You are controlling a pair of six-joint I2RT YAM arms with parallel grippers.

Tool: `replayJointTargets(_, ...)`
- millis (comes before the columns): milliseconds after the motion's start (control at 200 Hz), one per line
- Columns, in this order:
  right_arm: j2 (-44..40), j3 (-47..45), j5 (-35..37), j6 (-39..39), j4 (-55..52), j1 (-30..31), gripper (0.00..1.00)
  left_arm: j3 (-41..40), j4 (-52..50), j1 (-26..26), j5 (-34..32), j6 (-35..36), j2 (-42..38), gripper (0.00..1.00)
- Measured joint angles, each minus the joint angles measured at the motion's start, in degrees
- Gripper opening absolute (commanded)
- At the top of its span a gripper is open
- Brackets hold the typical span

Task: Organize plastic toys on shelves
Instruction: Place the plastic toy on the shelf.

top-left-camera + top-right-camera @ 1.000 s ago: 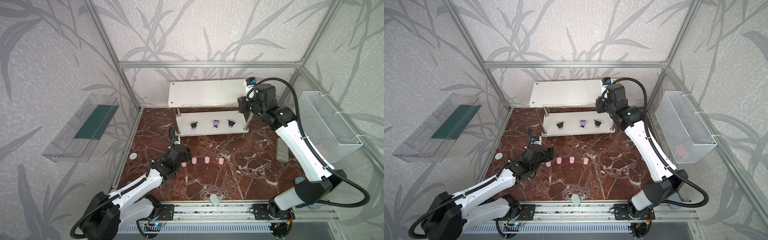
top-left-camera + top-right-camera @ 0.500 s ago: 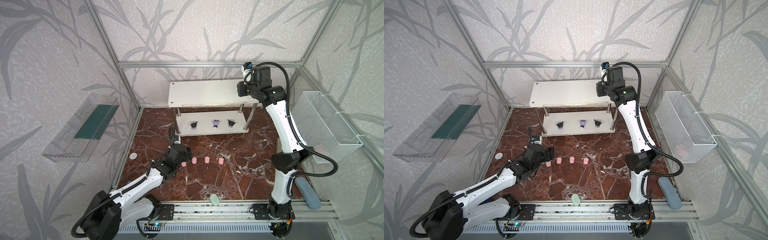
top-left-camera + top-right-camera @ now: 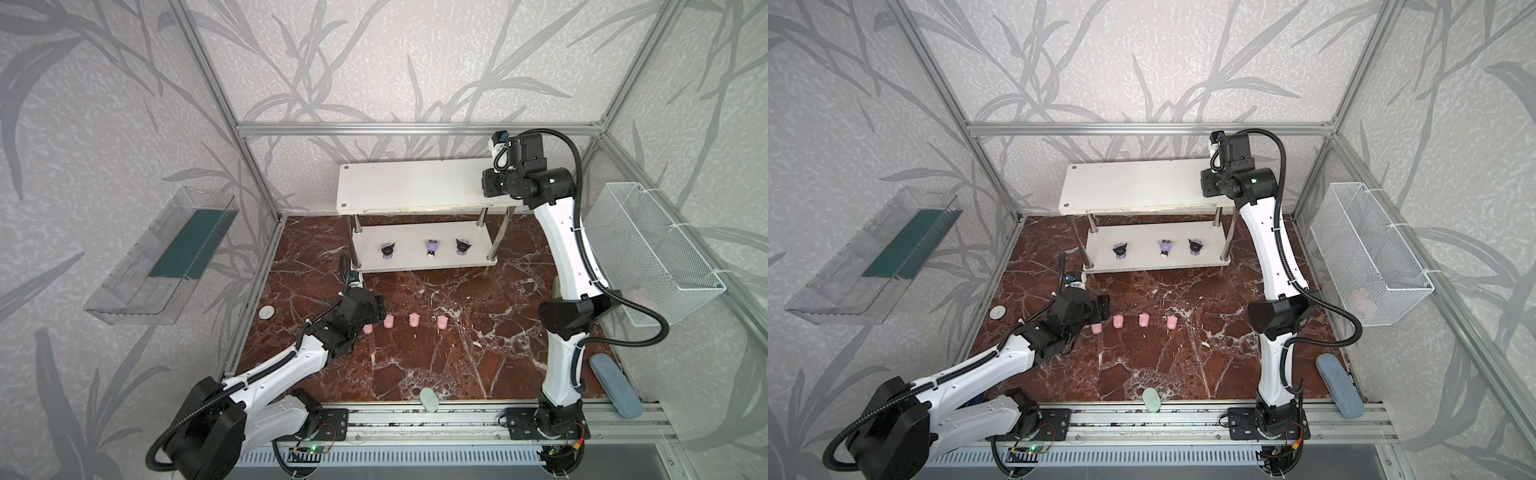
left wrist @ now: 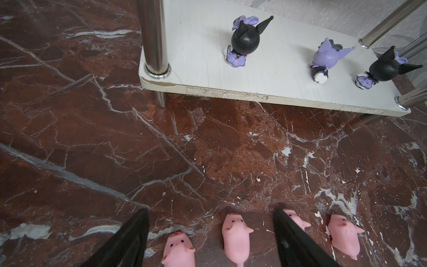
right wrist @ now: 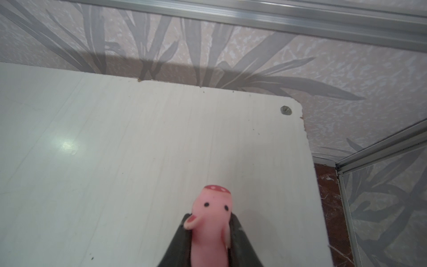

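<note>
One pink pig is pinched between the jaws of the right gripper. Its body is clamped on both sides, and its head and snout poke out past the fingertips, away from the wrist. The jaws stand narrow, closed on that pig. It hangs over the top board of the white shelves, near the end corner with the screw; whether it touches the board I cannot tell. In both top views the right arm reaches over that end of the rack and hides the pig.

Four more pigs lie in a row on the red marble floor in front of the shelves. The left gripper sits low over them, jaws spread wide and holding nothing. The end pig and the second pig lie between its fingers. The third pig peeks out from behind one finger, and the fourth pig lies just outside it.

On the lower board three figurines stand in a row, apart from each other: a black-and-lilac figurine, a purple figurine and a second black-and-lilac figurine.

A pale green oval lies at the front edge of the floor, and a white disc lies by the wall on the left arm's side
</note>
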Motion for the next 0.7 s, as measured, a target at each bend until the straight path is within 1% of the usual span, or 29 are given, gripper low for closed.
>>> replayJointTargets(120, 1.68, 2.78, -0.04, 0.00, -1.27, -0.74, 0.27, 0.02, 0.00, 0.20, 0.42, 0.00, 0.33, 0.83)
replayJointTargets(315, 2.78, 3.06, -0.24, -0.02, -2.40, -1.16, 0.28, 0.02, 0.00, 0.28, 0.74, 0.00, 0.57, 0.82)
replayJointTargets(700, 3.89, 4.79, -0.50, 0.00, -3.10, -1.42, 0.36, 0.02, 0.07, 0.28, 1.05, -0.02, 1.11, 0.83)
